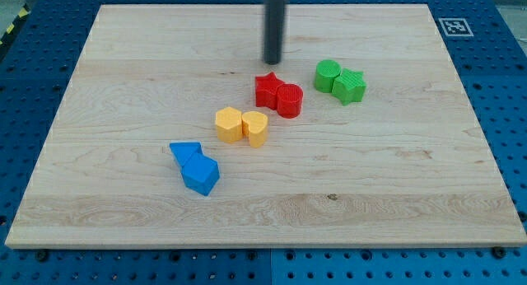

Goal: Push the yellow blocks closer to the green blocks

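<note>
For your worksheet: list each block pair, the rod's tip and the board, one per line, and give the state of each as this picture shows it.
my tip: on the board, above the red pair in view, apart from all blocks.
yellow blocks: two, touching, untouched by the tip.
green blocks: two, touching, at the view's upper right.
red blocks: star and cylinder, touching, between yellow and green.
blue blocks: two, touching, lower left.
board: flat, wooden.

My rod (272, 25) runs out past the view's top edge, so I see only its lower length. The board's (99, 235) near edge is well clear of the view's bottom. The marker (454, 26) at the top right is too small to read.
</note>
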